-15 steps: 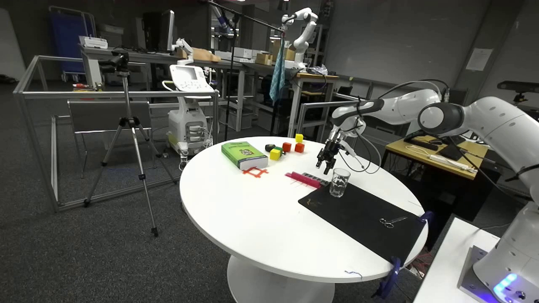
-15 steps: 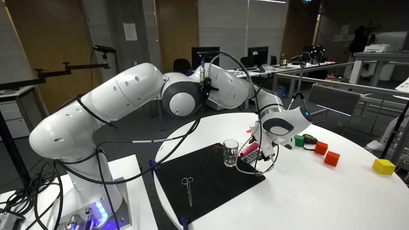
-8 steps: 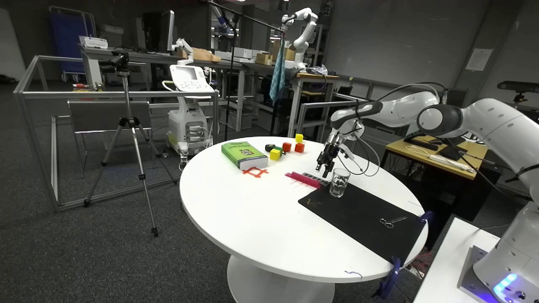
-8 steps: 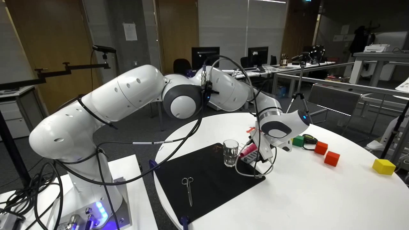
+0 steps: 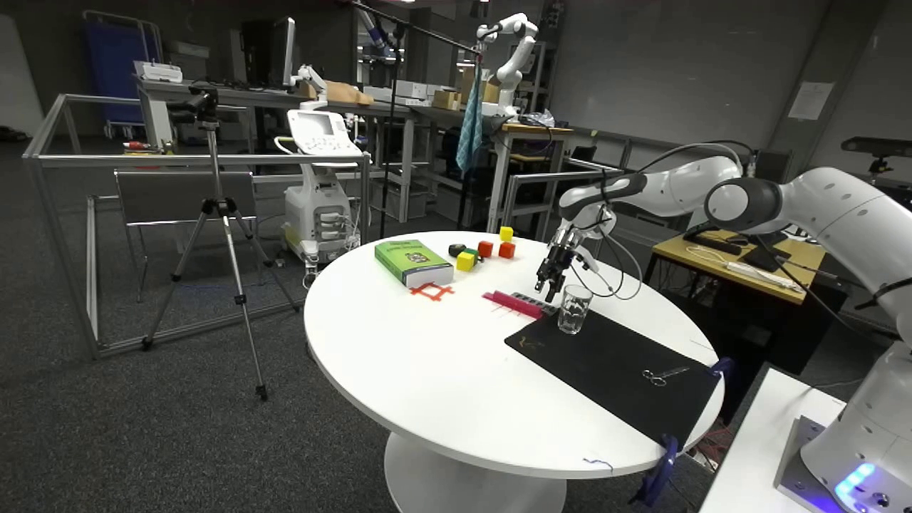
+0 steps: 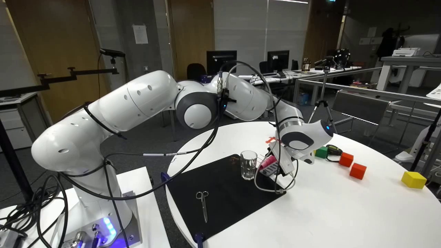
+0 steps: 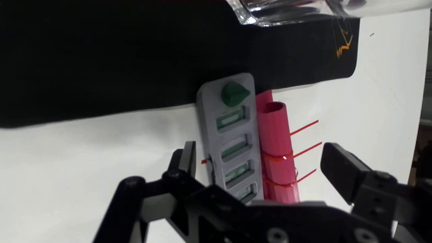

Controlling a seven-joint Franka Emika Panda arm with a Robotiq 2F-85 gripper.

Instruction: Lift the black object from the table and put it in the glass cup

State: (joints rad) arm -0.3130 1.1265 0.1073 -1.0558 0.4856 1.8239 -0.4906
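The slim black stick does not show in any view; it is hidden or out of view. The clear glass cup (image 5: pixel 574 309) stands upright on the black mat (image 5: pixel 620 363), near its edge; it also shows in an exterior view (image 6: pixel 248 165) and at the top of the wrist view (image 7: pixel 297 11). The round white table (image 5: pixel 427 377) bears them. My gripper (image 5: pixel 544 293) is low beside the cup. In the wrist view my gripper (image 7: pixel 259 157) is open, its fingers on either side of a grey slotted holder (image 7: pixel 211 111) and a pink roll (image 7: pixel 275 135), with nothing gripped.
Scissors (image 6: pixel 203 205) lie on the mat. A green book (image 5: pixel 413 262), a yellow block (image 5: pixel 465 261), red blocks (image 6: pixel 346 159), a green block (image 6: pixel 322 152) and a tape measure (image 6: pixel 333 150) are on the table. Blue clamps (image 5: pixel 659 470) hold the mat's edge. A cable hangs by the wrist.
My gripper has come down slightly toward the grey holder and pink roll, with the wrist tilting a little; in the last half second it barely moved. The cup and other objects have not moved.
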